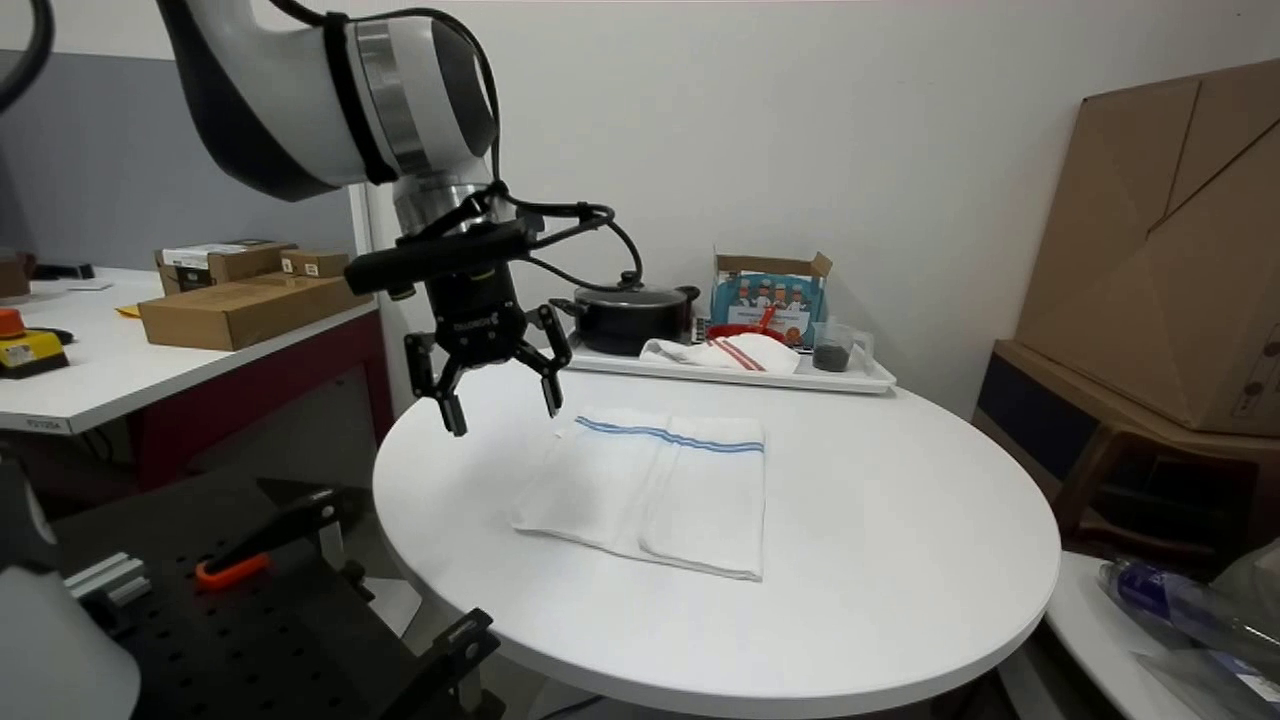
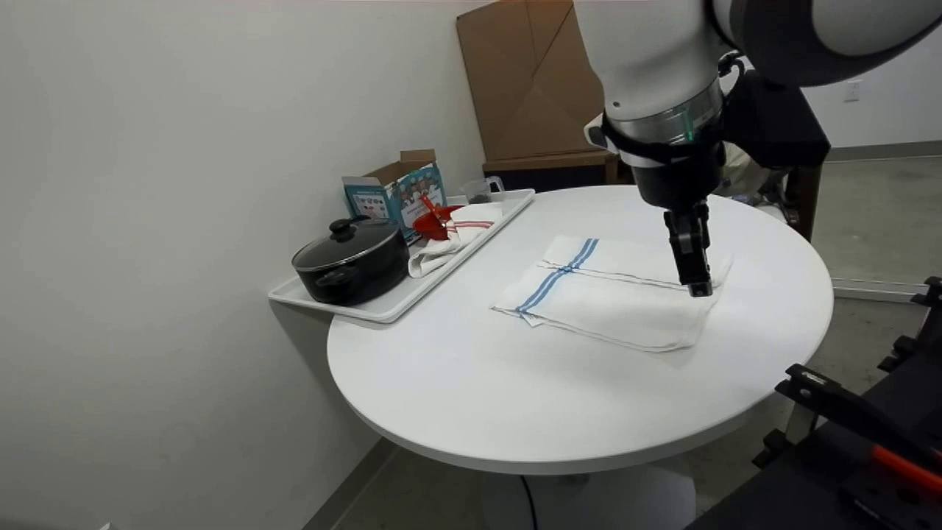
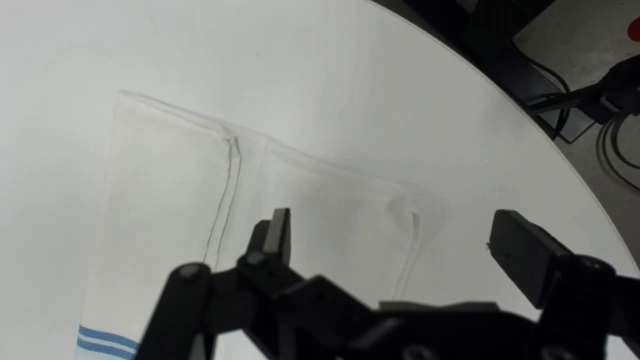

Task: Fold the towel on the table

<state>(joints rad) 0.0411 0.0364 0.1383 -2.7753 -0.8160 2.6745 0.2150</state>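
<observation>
The towel lies flat on the desk, partly below my hand, with its blue stripe toward the tray by the wall. One side of it is turned over as a flap whose edge runs near the middle, so I judge the folding to be partly done. My hand is spread wide with nothing between the tips, and it hangs above the cloth without touching it. In the wrist view one finger sits over the towel and its partner over bare desk, the edge away from the flap lying between them; I take this stance as meant for pinching that edge and bringing it across onto the flap. The cloth looks thin, so a pinch too shallow could slip, and one too deep could drag everything along. The pot, the cup and the red-striped cloth share the tray, probably so that the middle of the desk is left for folding.
</observation>
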